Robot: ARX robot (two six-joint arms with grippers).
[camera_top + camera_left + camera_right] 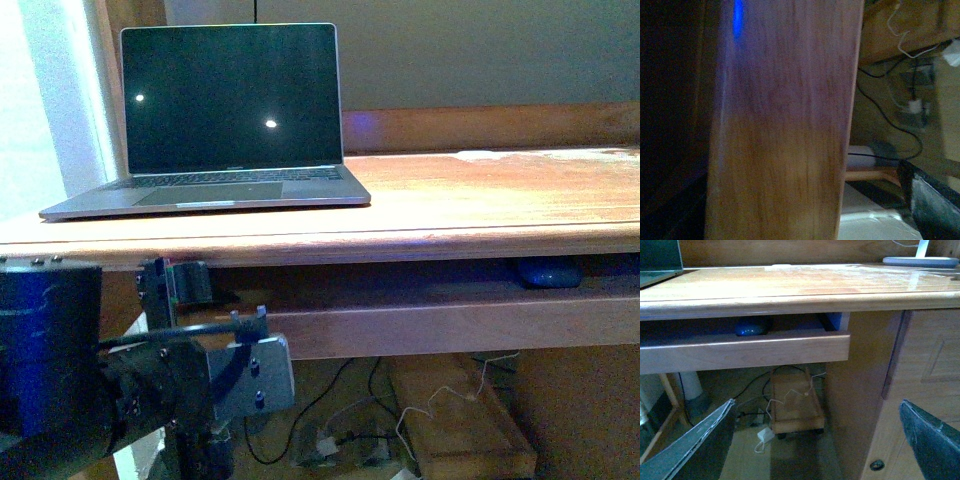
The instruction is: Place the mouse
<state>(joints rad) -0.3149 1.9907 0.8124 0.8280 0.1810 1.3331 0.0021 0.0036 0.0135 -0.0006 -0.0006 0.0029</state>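
The mouse [550, 272] is a small dark oval lying on the pull-out shelf [420, 325] under the desk top, towards the right; the right wrist view shows this mouse [751, 329] behind the shelf's front board [745, 352]. My right gripper [817, 402] is open and empty, well short of and below the shelf, with its fingers [695, 445] spread wide. My left gripper [190, 285] is open just under the desk's front edge at the left, far from the mouse. In its own view the left gripper [800, 220] faces a wooden board [785, 125] at close range.
An open laptop [230, 110] with a dark screen stands on the desk top [480, 195] at the left. A white flat base [920, 261] sits at the desk's far right. A cabinet side [925, 365] closes the right. Cables and a low wooden box [795, 407] lie on the floor.
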